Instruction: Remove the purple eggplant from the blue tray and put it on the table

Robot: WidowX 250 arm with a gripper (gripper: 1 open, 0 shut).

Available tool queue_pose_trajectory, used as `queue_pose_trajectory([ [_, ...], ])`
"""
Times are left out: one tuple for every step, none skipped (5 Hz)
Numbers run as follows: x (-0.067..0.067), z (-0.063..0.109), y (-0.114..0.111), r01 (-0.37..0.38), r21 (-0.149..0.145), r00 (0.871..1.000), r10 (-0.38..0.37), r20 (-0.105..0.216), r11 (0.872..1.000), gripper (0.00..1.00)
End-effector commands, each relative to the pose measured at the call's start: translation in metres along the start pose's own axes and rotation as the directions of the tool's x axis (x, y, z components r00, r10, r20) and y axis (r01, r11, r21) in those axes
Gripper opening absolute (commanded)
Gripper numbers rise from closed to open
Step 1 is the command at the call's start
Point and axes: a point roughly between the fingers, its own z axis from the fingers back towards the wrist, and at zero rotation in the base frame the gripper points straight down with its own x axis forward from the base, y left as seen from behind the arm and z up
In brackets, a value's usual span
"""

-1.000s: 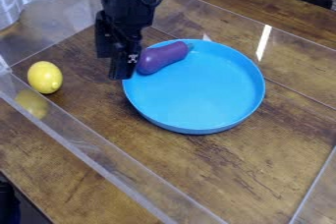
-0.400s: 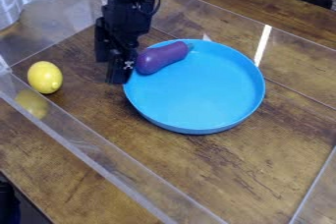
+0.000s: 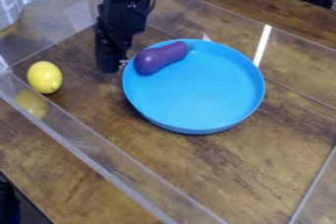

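Nearest on the tabletop [image 3: 79, 169] sits the tray [image 3: 203, 95]; the eggplant [image 3: 160, 57] rests on its far-left rim. Just left of the tray, the tool [image 3: 105, 64] is pinched narrow, empty. Lifting now would likely leave the eggplant behind.

Gripper [image 3: 108, 64] shut, tips down on table [image 3: 79, 130] just left of blue tray [image 3: 210, 105]; purple eggplant [image 3: 160, 57] lying on tray's rim; yellow lemon [image 3: 45, 77] well apart at left

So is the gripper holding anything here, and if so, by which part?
Nothing is held. The gripper is shut on the table left of the purple eggplant, which lies apart on the blue tray rim.
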Motion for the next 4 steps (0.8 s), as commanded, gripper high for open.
queue_pose_trajectory([
  [-0.0014,0.0159,0.017,-0.014,0.039,0.999,0.013,0.037,0.999,0.0],
  [-0.0062,0.0188,0.023,-0.01,0.045,0.999,0.009,0.032,0.999,0.0],
  [-0.0055,0.0174,0.025,-0.005,0.049,0.999,0.004,0.037,0.999,1.0],
  [-0.0046,0.0163,0.0268,0.0,0.054,0.999,-0.002,0.044,0.999,1.0],
])
